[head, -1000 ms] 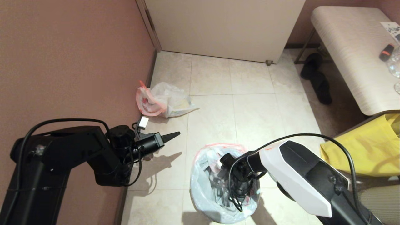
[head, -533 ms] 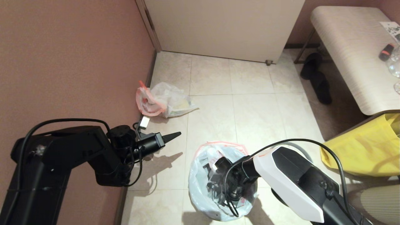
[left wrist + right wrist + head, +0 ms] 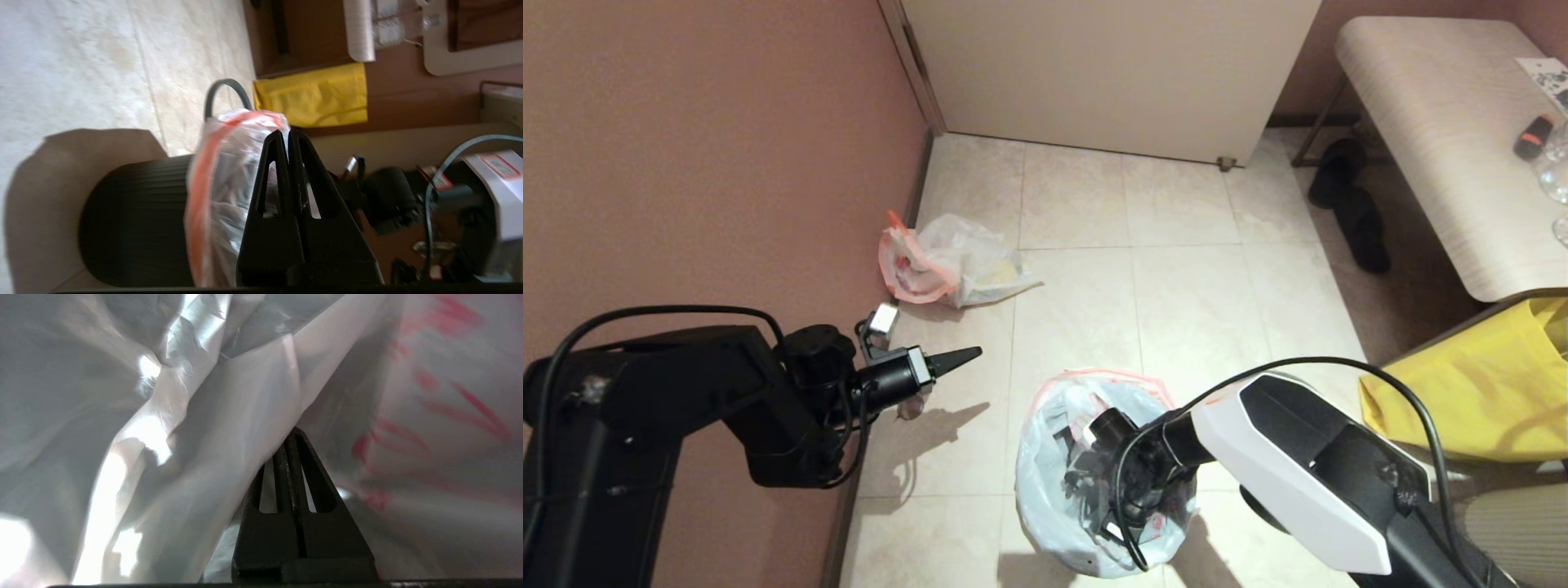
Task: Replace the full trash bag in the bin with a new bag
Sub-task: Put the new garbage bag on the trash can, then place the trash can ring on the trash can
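New bag [image 3: 1054, 433]: lines bin [image 3: 135, 220] at 6 o'clock; thin, soft, slippery, grab at pink rim | My right gripper [image 3: 291, 435]: pinched shut, empty, inside it | My left gripper [image 3: 968, 356]: shut, empty, at 9 o'clock | Full bag [image 3: 952, 265]: light, 11 o'clock.

The tiled floor [image 3: 1176, 286] is occupied by a lumpy bag [image 3: 947, 265], the lined bin [image 3: 135, 224], black slippers [image 3: 1347, 200] and a yellow bag [image 3: 1470, 392].

A big yellow bag [image 3: 1470, 396] sits in front of the pale bench [image 3: 1445, 139], black slippers [image 3: 1347, 200] nearby on the tiled floor [image 3: 1176, 278]
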{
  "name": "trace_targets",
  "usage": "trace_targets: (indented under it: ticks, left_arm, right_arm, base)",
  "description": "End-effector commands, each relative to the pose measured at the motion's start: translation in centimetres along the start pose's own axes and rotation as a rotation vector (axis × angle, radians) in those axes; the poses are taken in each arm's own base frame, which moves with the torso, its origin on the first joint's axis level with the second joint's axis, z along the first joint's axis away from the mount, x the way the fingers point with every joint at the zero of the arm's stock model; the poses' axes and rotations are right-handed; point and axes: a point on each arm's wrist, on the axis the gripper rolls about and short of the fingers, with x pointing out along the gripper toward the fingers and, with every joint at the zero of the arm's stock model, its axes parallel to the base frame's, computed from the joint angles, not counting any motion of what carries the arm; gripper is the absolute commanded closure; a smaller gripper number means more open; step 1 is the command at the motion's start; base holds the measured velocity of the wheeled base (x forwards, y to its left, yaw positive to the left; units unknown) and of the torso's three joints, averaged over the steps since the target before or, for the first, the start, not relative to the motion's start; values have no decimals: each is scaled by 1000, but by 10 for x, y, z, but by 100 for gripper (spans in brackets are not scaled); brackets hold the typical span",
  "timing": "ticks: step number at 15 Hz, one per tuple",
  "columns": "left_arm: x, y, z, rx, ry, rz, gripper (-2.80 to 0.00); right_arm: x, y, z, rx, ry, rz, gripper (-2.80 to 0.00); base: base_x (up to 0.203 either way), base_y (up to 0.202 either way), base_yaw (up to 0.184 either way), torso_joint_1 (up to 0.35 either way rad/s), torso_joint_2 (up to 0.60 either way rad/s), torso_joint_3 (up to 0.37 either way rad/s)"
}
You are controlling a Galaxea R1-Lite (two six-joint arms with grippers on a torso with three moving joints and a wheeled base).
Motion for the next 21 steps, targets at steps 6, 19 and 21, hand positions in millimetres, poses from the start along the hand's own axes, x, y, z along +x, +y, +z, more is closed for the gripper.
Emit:
trace_targets:
  ticks: [6, 19, 21]
  left_arm:
    - [-34, -88, 27, 108, -62, -44, 0]
    - [-43, -75, -93, -16, 76, 306, 0]
    - [-37, -67, -92, -5, 46, 347, 0]
  right_arm:
    - [-145, -12, 9, 314, -347, -29, 0]
    - [-203, -147, -152, 1034, -324, -370, 0]
    - [-146, -183, -175, 1063, -246, -384, 0]
  base:
    - [0, 0, 0, 0, 0, 0]
    - [0, 0, 0, 0, 0, 0]
    - [0, 0, 0, 0, 0, 0]
